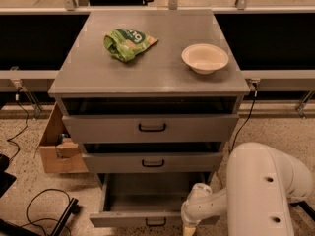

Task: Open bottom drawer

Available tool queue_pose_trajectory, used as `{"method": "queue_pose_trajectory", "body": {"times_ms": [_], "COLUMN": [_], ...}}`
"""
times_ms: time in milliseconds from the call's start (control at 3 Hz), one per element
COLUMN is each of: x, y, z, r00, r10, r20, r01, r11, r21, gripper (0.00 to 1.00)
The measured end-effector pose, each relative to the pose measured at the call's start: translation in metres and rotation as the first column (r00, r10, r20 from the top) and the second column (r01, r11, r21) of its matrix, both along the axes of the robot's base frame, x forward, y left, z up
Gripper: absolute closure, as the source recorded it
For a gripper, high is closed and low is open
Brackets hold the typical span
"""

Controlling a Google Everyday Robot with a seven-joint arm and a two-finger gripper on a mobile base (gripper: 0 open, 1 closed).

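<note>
The bottom drawer (142, 218) of the grey cabinet is pulled out, showing its grey inside; its small black bar handle (155, 223) is at the lower edge of the view. My white arm (256, 191) reaches in from the lower right. The gripper (189, 229) hangs at the drawer front's right end, just right of the handle, mostly cut off by the bottom edge of the view. The middle drawer (152, 162) and top drawer (151, 128) above stand slightly ajar.
A green chip bag (128, 43) and a white bowl (204, 58) sit on the cabinet top (147, 73). An open cardboard box (55, 146) stands left of the cabinet. Black cables (44, 210) lie on the speckled floor at the lower left.
</note>
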State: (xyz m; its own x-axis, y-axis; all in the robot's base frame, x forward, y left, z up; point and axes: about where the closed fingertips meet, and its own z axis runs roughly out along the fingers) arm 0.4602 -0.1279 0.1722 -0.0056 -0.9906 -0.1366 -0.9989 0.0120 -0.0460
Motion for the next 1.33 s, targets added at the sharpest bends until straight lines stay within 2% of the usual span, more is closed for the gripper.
{"method": "queue_pose_trajectory", "body": {"times_ms": [333,1000,1333], "x": [-0.059,-0.060,-0.083], "y": [0.014,0.014,0.013], "z": [-0.020,-0.016,-0.015], "r00": [0.9993,0.9992,0.9991], "r10": [0.008,0.008,-0.004], "r20": [-0.038,-0.038,-0.042], "r01": [-0.006,-0.006,0.006], "r11": [0.999,0.999,0.999], "r21": [0.047,0.047,0.038], "gripper": [0.41,0.87,1.00]}}
